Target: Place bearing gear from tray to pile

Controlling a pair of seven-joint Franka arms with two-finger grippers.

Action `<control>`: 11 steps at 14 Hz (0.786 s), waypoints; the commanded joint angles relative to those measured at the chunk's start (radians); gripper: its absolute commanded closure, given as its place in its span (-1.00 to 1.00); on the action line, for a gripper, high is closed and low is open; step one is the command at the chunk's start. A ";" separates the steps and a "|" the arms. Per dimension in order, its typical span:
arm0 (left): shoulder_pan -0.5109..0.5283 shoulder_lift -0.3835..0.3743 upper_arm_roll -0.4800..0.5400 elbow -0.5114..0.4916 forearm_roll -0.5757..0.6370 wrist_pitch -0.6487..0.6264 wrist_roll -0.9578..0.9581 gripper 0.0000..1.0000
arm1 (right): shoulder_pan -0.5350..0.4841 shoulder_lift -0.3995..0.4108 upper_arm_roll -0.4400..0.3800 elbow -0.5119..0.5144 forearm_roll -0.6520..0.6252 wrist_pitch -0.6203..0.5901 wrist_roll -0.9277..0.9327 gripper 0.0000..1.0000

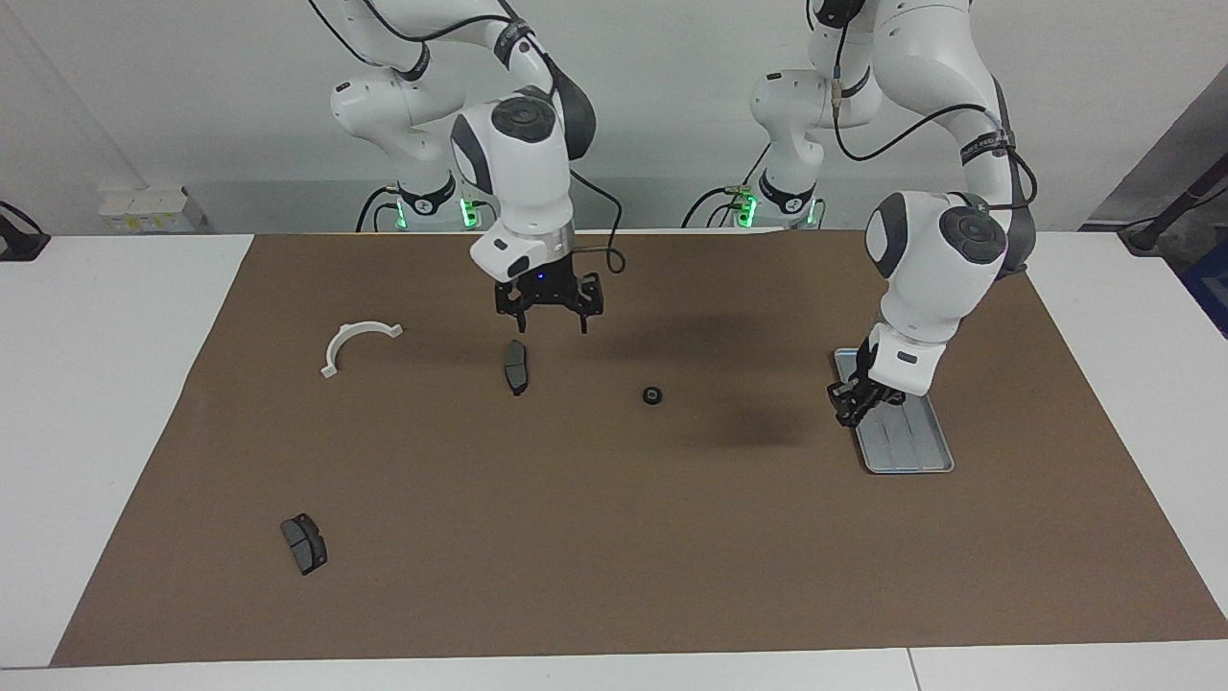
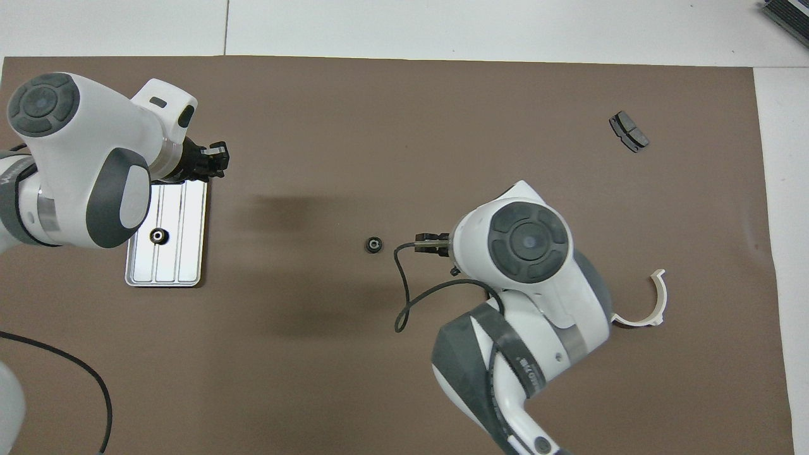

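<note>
The silver-grey tray point(image 1: 907, 451) point(image 2: 189, 253) lies at the left arm's end of the mat. One small black bearing gear point(image 2: 158, 236) sits in it; my left arm hides this gear in the facing view. A second bearing gear point(image 1: 652, 394) point(image 2: 374, 244) lies on the bare mat mid-table. The pile is a white half-ring bracket point(image 1: 357, 341) point(image 2: 654, 300) and two brake pads point(image 1: 516, 367) point(image 1: 304, 543). My left gripper point(image 1: 848, 408) point(image 2: 215, 159) hovers at the tray's corner farther from the robots. My right gripper point(image 1: 550, 324) point(image 2: 431, 245) is open and empty over the mat by the nearer brake pad.
A brown mat point(image 1: 614, 537) covers the table's middle, with white table around it. In the overhead view the right arm hides the nearer brake pad; the farther pad point(image 2: 629, 131) shows. A cable loop point(image 2: 404, 303) hangs from the right wrist.
</note>
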 commanded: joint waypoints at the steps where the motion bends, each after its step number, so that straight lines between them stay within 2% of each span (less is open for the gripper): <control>1: 0.005 -0.007 -0.001 0.003 0.006 -0.004 0.010 0.75 | 0.040 0.087 -0.004 0.014 -0.033 0.095 0.060 -1.00; 3: 0.005 -0.007 -0.001 0.003 0.006 -0.006 0.011 0.75 | 0.057 0.133 -0.004 0.023 -0.031 0.155 0.074 -1.00; 6: 0.004 -0.007 -0.001 0.003 0.007 -0.010 0.008 0.74 | 0.106 0.276 -0.005 0.134 -0.034 0.181 0.088 -1.00; 8: 0.004 -0.007 -0.001 0.001 0.007 -0.010 0.008 0.74 | 0.117 0.316 -0.005 0.172 -0.083 0.201 0.120 -1.00; 11: 0.002 -0.008 -0.001 0.000 0.007 -0.006 0.010 0.74 | 0.123 0.392 -0.005 0.246 -0.097 0.208 0.130 -0.84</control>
